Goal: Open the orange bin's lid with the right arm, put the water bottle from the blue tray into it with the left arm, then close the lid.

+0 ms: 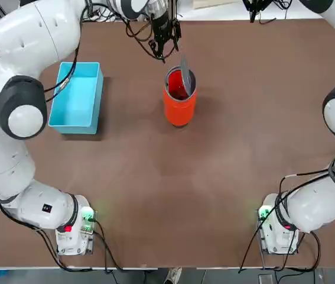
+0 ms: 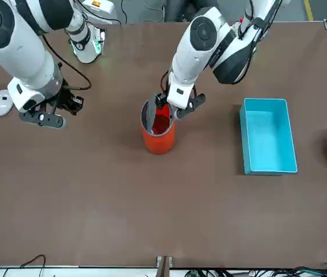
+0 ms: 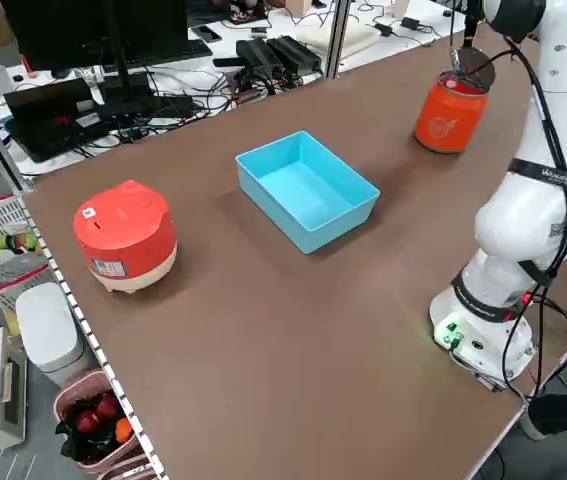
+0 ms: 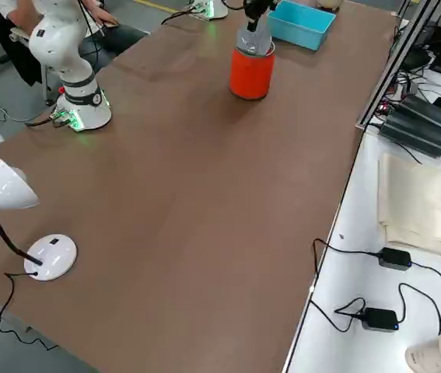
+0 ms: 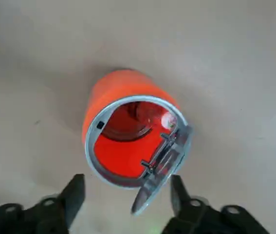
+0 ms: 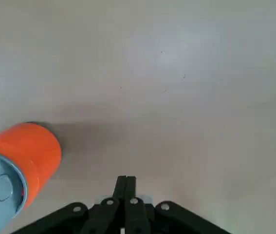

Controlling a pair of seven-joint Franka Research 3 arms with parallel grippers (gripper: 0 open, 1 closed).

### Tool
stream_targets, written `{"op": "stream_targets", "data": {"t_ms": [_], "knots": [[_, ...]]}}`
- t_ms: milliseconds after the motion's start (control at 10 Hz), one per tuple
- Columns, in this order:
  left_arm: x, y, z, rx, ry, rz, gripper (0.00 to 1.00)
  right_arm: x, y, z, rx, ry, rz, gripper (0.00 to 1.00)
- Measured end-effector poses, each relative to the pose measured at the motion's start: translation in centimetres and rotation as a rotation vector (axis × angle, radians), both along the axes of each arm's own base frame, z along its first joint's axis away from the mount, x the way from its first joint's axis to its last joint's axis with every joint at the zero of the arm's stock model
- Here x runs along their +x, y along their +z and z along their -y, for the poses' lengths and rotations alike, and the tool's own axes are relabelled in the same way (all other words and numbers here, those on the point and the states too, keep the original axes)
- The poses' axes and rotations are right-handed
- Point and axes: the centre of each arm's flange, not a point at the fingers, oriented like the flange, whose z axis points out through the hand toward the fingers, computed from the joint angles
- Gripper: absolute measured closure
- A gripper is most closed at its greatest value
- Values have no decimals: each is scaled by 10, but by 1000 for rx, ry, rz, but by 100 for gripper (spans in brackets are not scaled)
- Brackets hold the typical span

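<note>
— Seeing the left jaws closest to the wrist lens, hanging released and spread wide, gripping nothing.

— Hovering over what?

— Hanging just above the orange bin (image 1: 179,100), near the middle of the tabletop (image 1: 226,177), toward its far edge from the arm bases.

— Noticing the lid (image 5: 162,165)?

— Yes, standing tilted on edge inside the rim, leaving most of the mouth open but crossing one side of it. Catching something round and reddish down inside; not managing to tell whether that is the water bottle or only the bin's floor.

— Anything crowding the bin?

— Spotting the blue tray (image 1: 77,97) well apart, on the robot's left. Finding the left arm (image 2: 200,52) reaching over from that side and covering part of the rim in the front view.

— And the right jaws?

— Resting clenched on nothing, high over the bare tabletop, to the bin's right, with the right arm (image 2: 30,63) bending above them.

— Other clutter?

— Picking out a red round cooker (image 3: 125,235) near the tabletop's left edge beyond the tray, and a white lamp base (image 2: 2,103) at the right edge.
</note>
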Motion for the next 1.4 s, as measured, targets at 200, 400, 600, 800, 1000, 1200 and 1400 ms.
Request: {"op": "stream_targets", "data": {"t_ms": [200, 400, 600, 800, 1000, 1200, 1400], "knots": [[20, 21, -32, 50, 36, 79, 2, -4, 2, -25, 16, -29, 41, 99], [48, 40, -82, 91, 70, 135, 0, -23, -6, -87, 40, -57, 93, 99], [75, 46, -130, 124, 32, 180, 0, -46, -34, -148, 75, -77, 121, 99], [97, 42, -179, 183, -4, 182, 0, -58, -71, -187, 94, -102, 126, 99], [120, 43, -237, 219, -48, 202, 0, -62, -100, -214, 111, -117, 123, 99], [138, 46, -300, 248, -109, 217, 0, -69, -125, -236, 108, -120, 110, 99], [145, 50, -351, 265, -189, 221, 0, -81, -144, -255, 91, -102, 90, 99]]}}
